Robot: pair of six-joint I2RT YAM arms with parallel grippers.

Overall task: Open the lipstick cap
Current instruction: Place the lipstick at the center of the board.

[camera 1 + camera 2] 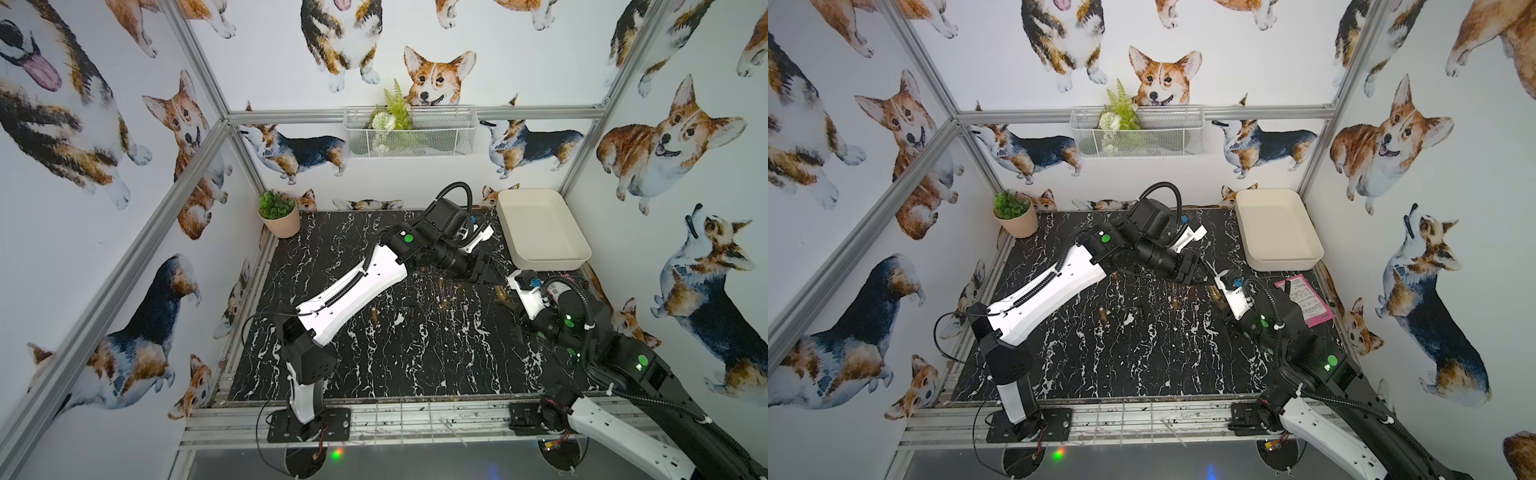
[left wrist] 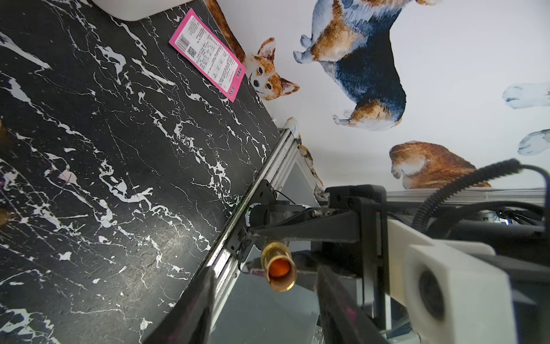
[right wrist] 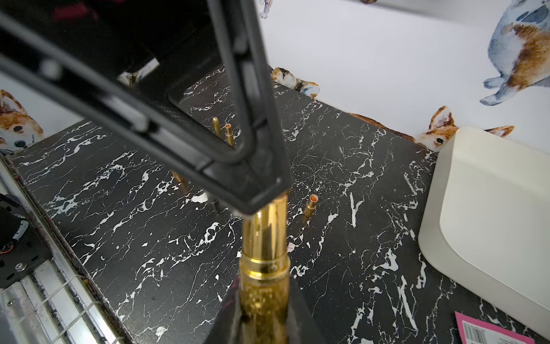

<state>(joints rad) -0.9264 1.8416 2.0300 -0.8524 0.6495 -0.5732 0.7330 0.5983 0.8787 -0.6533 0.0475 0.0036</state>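
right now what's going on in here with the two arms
The right gripper is shut on the base of a gold lipstick, holding it above the black marble table. The left gripper stands open around its far end, which shows orange and has no cap on it. Another open lipstick stands on the table nearby.

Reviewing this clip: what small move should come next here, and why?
Probably draw the left gripper straight back. The lipstick, shut in the right gripper, already shows its orange tip at the open end, and the left jaws stand apart there, apparently gripping nothing.
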